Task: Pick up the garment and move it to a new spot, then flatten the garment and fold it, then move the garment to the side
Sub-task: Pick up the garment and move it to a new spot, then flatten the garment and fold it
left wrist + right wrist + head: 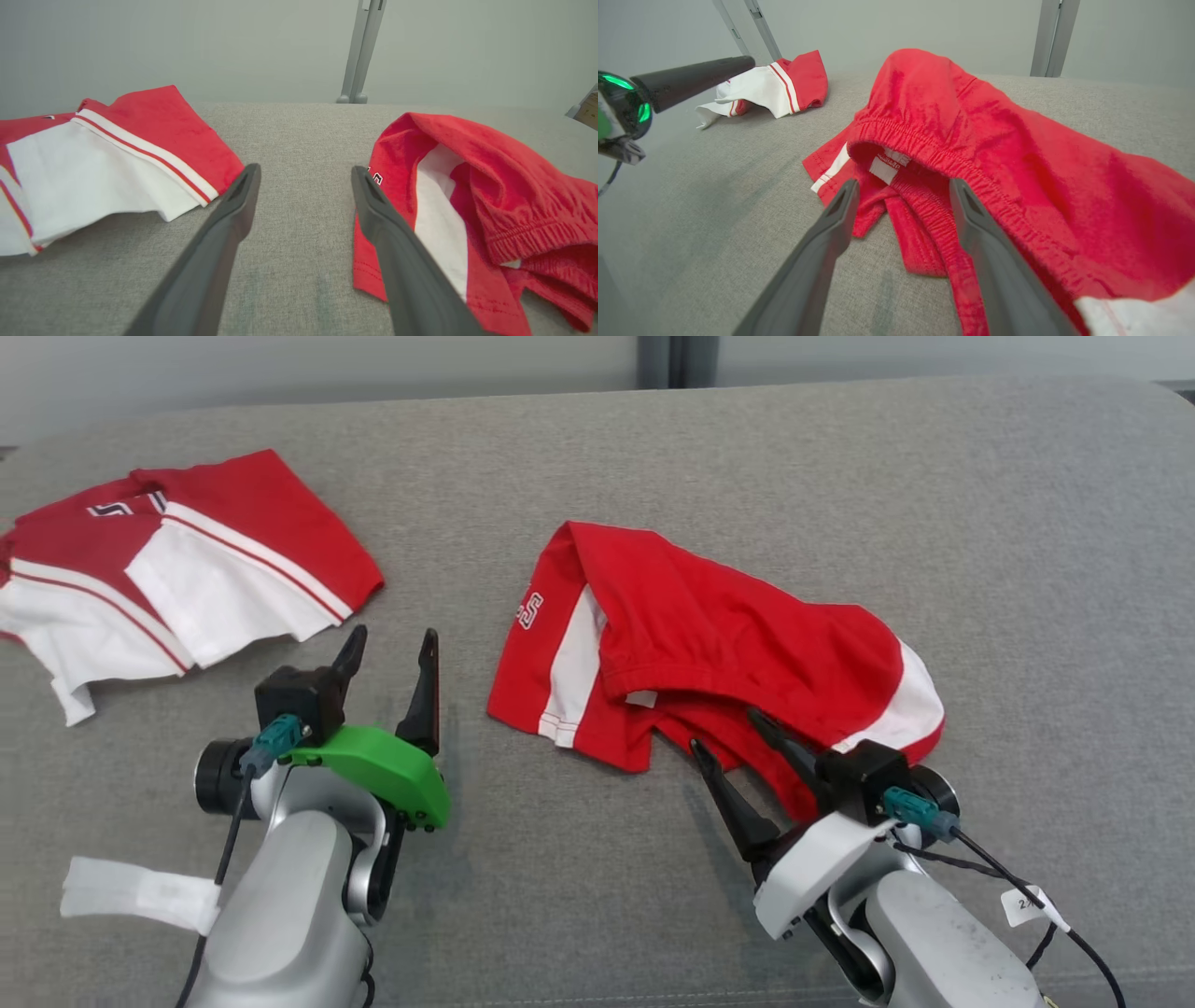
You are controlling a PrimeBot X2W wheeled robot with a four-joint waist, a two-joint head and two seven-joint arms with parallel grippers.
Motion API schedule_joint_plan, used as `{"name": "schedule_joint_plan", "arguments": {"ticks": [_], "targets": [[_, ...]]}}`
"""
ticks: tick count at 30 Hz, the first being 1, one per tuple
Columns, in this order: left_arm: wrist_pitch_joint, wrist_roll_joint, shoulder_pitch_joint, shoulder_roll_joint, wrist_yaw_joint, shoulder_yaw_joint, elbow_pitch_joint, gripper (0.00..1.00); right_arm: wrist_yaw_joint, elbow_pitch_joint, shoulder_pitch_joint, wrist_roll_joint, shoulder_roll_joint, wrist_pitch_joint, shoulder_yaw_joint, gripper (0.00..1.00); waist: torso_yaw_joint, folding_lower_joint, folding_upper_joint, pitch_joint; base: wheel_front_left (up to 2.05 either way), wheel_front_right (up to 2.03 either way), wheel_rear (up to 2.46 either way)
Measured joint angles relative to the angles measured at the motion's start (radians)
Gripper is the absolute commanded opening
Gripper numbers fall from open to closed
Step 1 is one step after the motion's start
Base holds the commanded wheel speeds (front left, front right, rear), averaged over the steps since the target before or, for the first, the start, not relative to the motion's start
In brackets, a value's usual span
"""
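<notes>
- Task item: a crumpled red cotton garment with white side panels and an elastic waistband [709,644] lies in a heap on the grey fabric-covered surface [653,457].
- Right end effector [725,730]: jaws fully apart, holding nothing. Its tips are at the near edge of the garment and straddle the waistband fold. Contact cannot be told.
- Left end effector [393,635]: jaws fully apart and empty, over bare surface just left of the garment.
- A second red-and-white striped garment [177,569] lies well apart to the left of the heap.
- Risk: closing here would likely pinch only the loose waistband strand. The heap would then lift bunched and twisted, which would make flattening harder.
- Risk: a shallow bite on one layer could slip out during the lift.
- Risk: the left end effector sits between the two garments, so a drift away from the heap could snag the wrong one.
- Count: two garments, two end effectors with two fingers each, one surface, and one white label [889,164] inside the waistband.
</notes>
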Motion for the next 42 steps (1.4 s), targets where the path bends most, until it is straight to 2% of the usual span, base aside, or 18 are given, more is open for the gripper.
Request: {"name": "schedule_joint_plan", "arguments": {"ticks": [13, 17, 23, 30, 34, 36, 37, 39, 40, 42], "targets": [[-0.011, -0.021, 0.152, 0.0, 0.013, -0.037, -0.116, 1.0, 0.0, 0.095, -0.026, 0.096, 0.001, 0.0, -0.031, 1.0, 0.175, 0.0, 0.0, -0.041, 0.0, 0.0, 0.0], [-0.016, -0.024, 0.17, 0.0, 0.013, -0.066, -0.156, 1.0, -0.001, 0.144, -0.049, 0.09, 0.0, 0.0, -0.05, 1.0, 0.243, 0.0, 0.0, -0.048, 0.0, 0.0, 0.0], [-0.017, -0.03, 0.209, 0.001, 0.013, -0.071, -0.194, 1.0, -0.025, 0.227, -0.083, 0.019, -0.029, 0.0, -0.029, 1.0, 0.315, 0.0, 0.0, -0.05, 0.0, 0.0, 0.0], [-0.018, -0.04, 0.249, 0.003, 0.026, -0.07, -0.221, 1.0, -0.073, 0.275, -0.104, 0.014, -0.033, 0.0, -0.053, 1.0, 0.352, 0.0, 0.0, -0.05, 0.0, 0.0, 0.0], [-0.018, -0.041, 0.259, 0.003, 0.028, -0.071, -0.242, 1.0, -0.073, 0.304, -0.107, 0.016, -0.032, 0.0, -0.059, 1.0, 0.355, 0.0, 0.0, -0.05, 0.0, 0.0, 0.0], [-0.018, -0.043, 0.266, 0.004, 0.03, -0.078, -0.259, 1.0, -0.093, 0.317, -0.124, 0.015, -0.032, 0.0, -0.064, 1.0, 0.357, 0.0, 0.0, -0.047, 0.0, 0.0, 0.0], [-0.018, -0.044, 0.269, 0.003, 0.031, -0.089, -0.271, 1.0, -0.108, 0.323, -0.146, 0.013, -0.034, 0.0, -0.073, 0.9, 0.36, 0.0, 0.0, -0.042, 0.0, 0.0, 0.0], [-0.018, -0.044, 0.269, 0.003, 0.031, -0.092, -0.276, 1.0, -0.125, 0.332, -0.168, 0.006, -0.038, 0.0, -0.077, 0.48, 0.364, -0.0001, 0.0, -0.038, 0.0, 0.0, 0.0], [-0.018, -0.045, 0.27, 0.003, 0.032, -0.091, -0.279, 1.0, -0.126, 0.341, -0.178, 0.001, -0.041, 0.0, -0.077, 0.37, 0.366, 0.0, 0.0, -0.036, 0.0, 0.0, 0.0], [-0.018, -0.048, 0.272, 0.004, 0.037, -0.09, -0.284, 1.0, -0.135, 0.357, -0.185, -0.004, -0.043, 0.0, -0.078, 0.0, 0.369, 0.0, 0.0, -0.033, 0.0, 0.0, 0.0]]}}
